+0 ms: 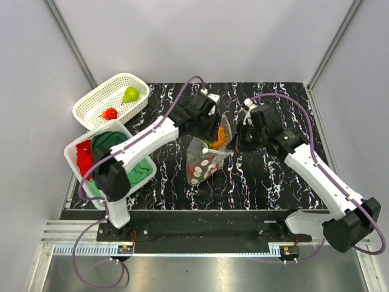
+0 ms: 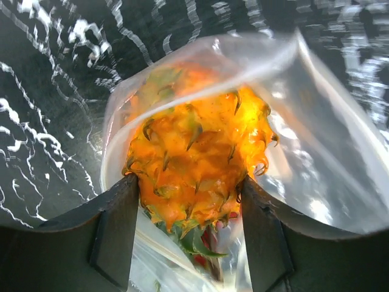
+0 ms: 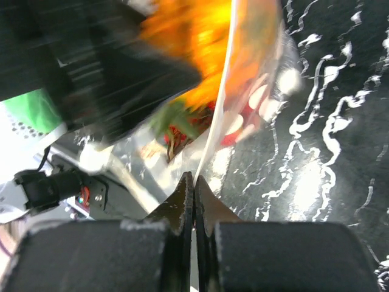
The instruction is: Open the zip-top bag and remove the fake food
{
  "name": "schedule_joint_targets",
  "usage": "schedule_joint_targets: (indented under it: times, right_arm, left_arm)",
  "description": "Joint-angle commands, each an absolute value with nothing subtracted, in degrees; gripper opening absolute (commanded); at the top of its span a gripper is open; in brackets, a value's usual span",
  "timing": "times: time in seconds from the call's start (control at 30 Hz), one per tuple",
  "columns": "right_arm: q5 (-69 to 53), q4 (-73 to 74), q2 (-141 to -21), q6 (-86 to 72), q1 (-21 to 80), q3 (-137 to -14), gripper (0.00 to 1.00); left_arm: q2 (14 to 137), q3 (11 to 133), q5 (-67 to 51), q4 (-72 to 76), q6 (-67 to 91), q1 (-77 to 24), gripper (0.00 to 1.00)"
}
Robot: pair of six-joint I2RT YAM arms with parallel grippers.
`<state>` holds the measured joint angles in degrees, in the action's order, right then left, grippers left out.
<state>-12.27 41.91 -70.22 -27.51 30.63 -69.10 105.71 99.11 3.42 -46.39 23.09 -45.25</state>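
We noted: right tool (image 3: 193, 182) pinched the bag (image 1: 203, 161), seemingly floppy and slick, at two o'clock; left tool (image 2: 188, 190) clamped the rigid-looking orange piece (image 2: 194, 152).

The orange bumpy piece (image 3: 189, 31) is blurred in the right wrist view, its top cut off

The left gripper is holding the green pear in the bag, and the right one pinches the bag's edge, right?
Not the pear. The left wrist view shows the left gripper closed on the orange piece in the bag. The pear lies in the basket, as the top view shows. The right gripper does pinch the bag's edge.
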Motion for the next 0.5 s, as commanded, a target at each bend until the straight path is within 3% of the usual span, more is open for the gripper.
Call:
schedule_joint_targets:
  times: [0.0,0.17,0.47]
  right_arm:
    - [-8.4,42.6,-68.9,-25.0,29.9,-72.1,0.0]
    - [-7.9,43.4,-69.8,-23.6,29.4,-74.3,0.0]
    - [-9.6,43.7,-69.5,-23.7,28.8,-73.7,0.0]
  left_arm:
    - [96.2,96.8,-7.8,-41.5,18.1,-45.0,0.0]
    - [86.6,90.7,-17.8,-33.6,15.2,-45.0,0.0]
    - [76.4,81.7,-22.2,-22.7,21.7,-42.6,0.0]
